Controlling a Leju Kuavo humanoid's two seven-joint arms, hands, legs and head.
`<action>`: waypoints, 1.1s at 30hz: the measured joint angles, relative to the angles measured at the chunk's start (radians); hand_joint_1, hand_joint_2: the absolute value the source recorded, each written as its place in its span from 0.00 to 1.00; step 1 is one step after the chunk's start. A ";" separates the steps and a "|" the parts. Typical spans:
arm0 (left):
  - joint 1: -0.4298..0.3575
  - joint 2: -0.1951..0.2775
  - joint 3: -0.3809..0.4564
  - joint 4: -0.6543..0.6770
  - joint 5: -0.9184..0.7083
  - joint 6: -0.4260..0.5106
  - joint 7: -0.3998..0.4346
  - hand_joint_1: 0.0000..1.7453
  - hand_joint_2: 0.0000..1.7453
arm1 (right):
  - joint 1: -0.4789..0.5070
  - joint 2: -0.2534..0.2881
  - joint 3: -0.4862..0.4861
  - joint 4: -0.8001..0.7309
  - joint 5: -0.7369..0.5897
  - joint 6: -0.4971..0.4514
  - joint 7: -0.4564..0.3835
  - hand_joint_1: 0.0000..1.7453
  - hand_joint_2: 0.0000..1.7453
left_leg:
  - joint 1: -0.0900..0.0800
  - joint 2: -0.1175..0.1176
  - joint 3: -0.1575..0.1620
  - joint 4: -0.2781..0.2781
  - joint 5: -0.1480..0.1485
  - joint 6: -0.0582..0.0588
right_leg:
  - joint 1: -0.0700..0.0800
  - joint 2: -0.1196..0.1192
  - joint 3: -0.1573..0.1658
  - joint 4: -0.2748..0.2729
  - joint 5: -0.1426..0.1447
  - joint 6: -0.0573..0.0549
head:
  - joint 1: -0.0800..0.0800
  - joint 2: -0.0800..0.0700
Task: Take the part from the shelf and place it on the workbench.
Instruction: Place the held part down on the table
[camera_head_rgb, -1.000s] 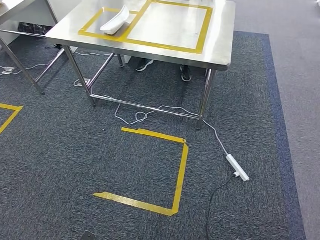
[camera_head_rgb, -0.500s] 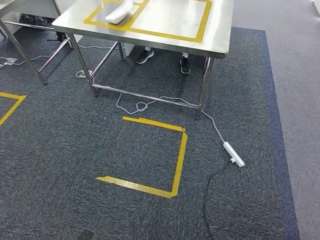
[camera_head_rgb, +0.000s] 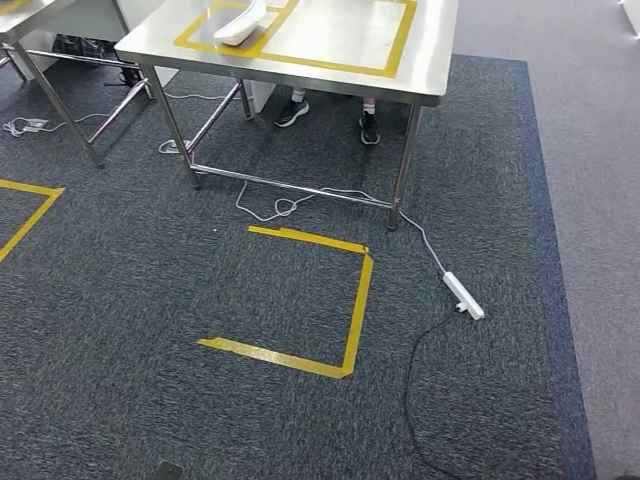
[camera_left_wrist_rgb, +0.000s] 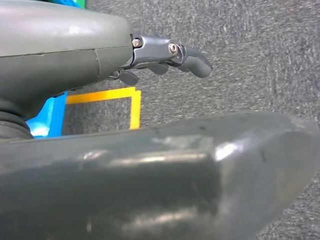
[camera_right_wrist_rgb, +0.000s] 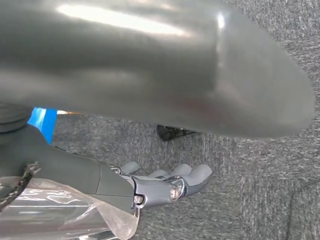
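Since the earlier frames the whole head view has slid — the camera has moved, not the things; the table has climbed toward the upper edge and the floor markings have drifted with it.

The white part (camera_head_rgb: 240, 22) lies on the steel workbench (camera_head_rgb: 430, 60), in the left of the two yellow-taped rectangles; you can judge the placing as done, or else a fresh fetch as beginning, and the shelf's place cannot be told from here, so your next move calls for turning and walking toward it.

Your left hand (camera_left_wrist_rgb: 162, 55) hangs over the carpet with fingers straight and apart, holding nothing; your right hand (camera_right_wrist_rgb: 166, 182) likewise — empty, fingers loosely extended.

Beyond the table stand a person's shoes (camera_head_rgb: 368, 128); on the carpet lie a yellow tape square (camera_head_rgb: 361, 300) and a white power strip (camera_head_rgb: 463, 295) with its cable.
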 joint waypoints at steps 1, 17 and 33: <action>-0.003 0.000 0.000 0.000 0.000 0.000 -0.001 0.00 0.00 | 0.000 0.000 0.000 0.000 -0.009 -0.003 0.004 0.00 0.00 | -0.001 -0.001 0.019 -0.040 -0.011 0.005 | 0.002 0.000 -0.006 0.008 0.001 0.005 | 0.000 0.000; 0.015 -0.003 0.007 0.003 0.011 -0.039 0.039 0.00 0.00 | 0.025 0.000 0.013 -0.036 -0.122 -0.107 0.082 0.00 0.00 | -0.018 0.004 -0.009 -0.057 0.000 0.035 | -0.008 0.003 -0.039 0.009 0.038 0.013 | 0.006 0.000; 0.016 -0.003 0.008 0.001 0.016 -0.039 0.041 0.00 0.00 | 0.029 0.000 0.016 -0.045 -0.123 -0.108 0.081 0.00 0.00 | -0.016 0.004 -0.012 -0.057 0.005 0.031 | -0.007 0.003 -0.053 0.010 0.037 0.023 | 0.005 0.000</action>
